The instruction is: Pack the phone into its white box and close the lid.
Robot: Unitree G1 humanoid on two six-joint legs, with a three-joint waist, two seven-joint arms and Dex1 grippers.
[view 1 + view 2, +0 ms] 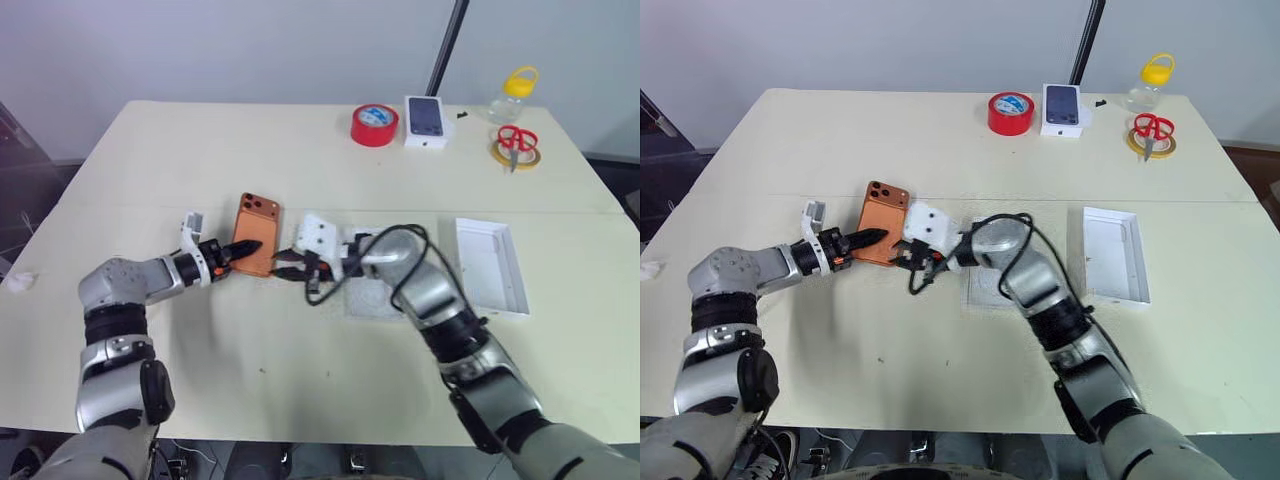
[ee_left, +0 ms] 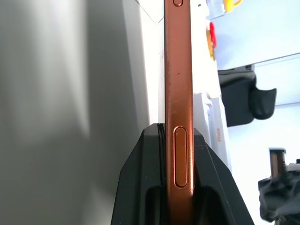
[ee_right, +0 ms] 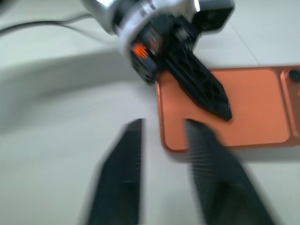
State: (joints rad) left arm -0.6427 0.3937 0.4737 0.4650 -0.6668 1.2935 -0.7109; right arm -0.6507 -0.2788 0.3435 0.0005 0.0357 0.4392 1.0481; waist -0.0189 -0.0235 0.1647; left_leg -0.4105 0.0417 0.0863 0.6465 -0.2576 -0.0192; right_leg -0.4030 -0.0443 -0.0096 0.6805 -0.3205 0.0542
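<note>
left eye view: left hand (image 1: 240, 250) pinching the phone (image 1: 256, 232)
phone sits centre-left of frame above the tabletop (image 1: 200, 150); right hand (image 1: 288, 266) just beside it, fingers spread, gripping nothing; white box (image 1: 490, 266) lies at centre-right.

A: From where do the two head views look?
B: From above the table (image 1: 300, 380), forward and down; the far edge lies at twelve o'clock. They share the whole tabletop, slightly offset sideways.
A: And the wrist views?
B: The left one sits very close, sighting along the phone (image 2: 178, 93) edge-on between its own fingers (image 2: 140, 187). The right one looks near over the phone's flat back, and shares with the head views the left gripper (image 3: 206, 93).
</note>
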